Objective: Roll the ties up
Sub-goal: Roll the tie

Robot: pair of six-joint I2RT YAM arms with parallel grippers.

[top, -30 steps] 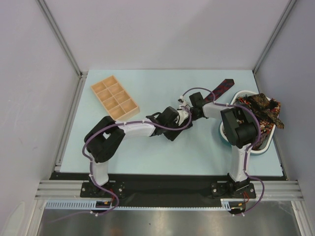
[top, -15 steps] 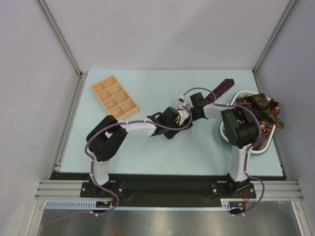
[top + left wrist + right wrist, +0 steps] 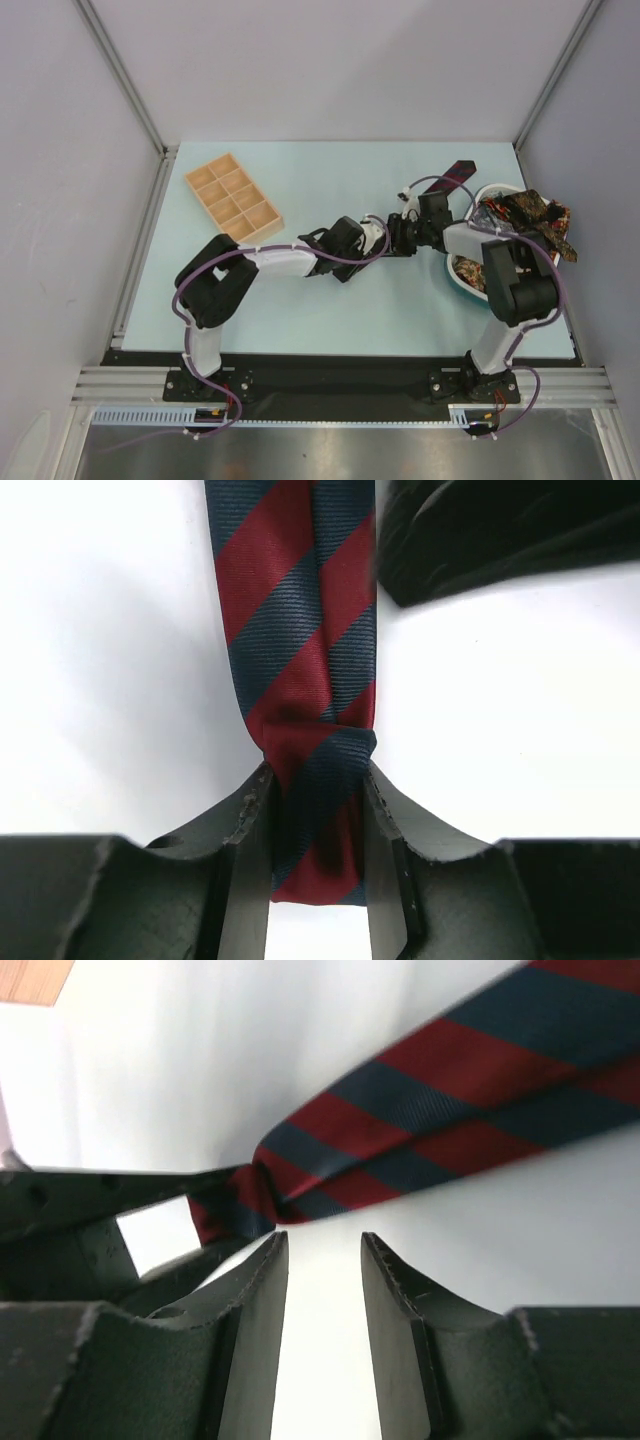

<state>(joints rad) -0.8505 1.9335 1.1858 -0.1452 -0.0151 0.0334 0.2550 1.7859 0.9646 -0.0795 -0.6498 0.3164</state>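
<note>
A dark navy tie with red diagonal stripes (image 3: 455, 178) lies on the pale blue table, running from the middle toward the back right. My left gripper (image 3: 349, 268) is shut on its folded near end, which shows bunched between the fingers in the left wrist view (image 3: 318, 810). The rest of the tie (image 3: 300, 620) stretches away flat. My right gripper (image 3: 408, 226) sits just beside the left one, open and empty (image 3: 322, 1250), with the tie (image 3: 430, 1110) lying just beyond its fingertips. More ties (image 3: 530, 222) are piled in a white basin (image 3: 466, 287) at the right.
A wooden compartment tray (image 3: 232, 198) sits at the back left; its corner shows in the right wrist view (image 3: 30, 975). The right arm's elbow hangs over the near part of the basin. The left gripper's fingers (image 3: 90, 1210) fill the left of the right wrist view.
The right arm has swung its elbow toward the near right, uncovering more of the basin, and its gripper has shifted right. The left gripper has closed on the tie's end.
</note>
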